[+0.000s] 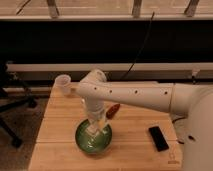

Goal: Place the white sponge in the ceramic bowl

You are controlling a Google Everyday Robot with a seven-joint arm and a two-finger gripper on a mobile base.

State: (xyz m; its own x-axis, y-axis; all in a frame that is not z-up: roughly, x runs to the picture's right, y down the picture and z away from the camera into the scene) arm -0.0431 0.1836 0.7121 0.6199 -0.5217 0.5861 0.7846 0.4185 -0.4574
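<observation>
- Sponge, white (94,129), sits at the gripper's tip, over the inside of the ceramic bowl (93,139).
- Bowl rests on the wooden table (60,125), toward 6 o'clock.
- Gripper (95,125) points down into the bowl; it is opening to let go of the sponge.
- Plastic cup (63,83) at 10 o'clock; black phone (158,138) at 4 o'clock.
</observation>
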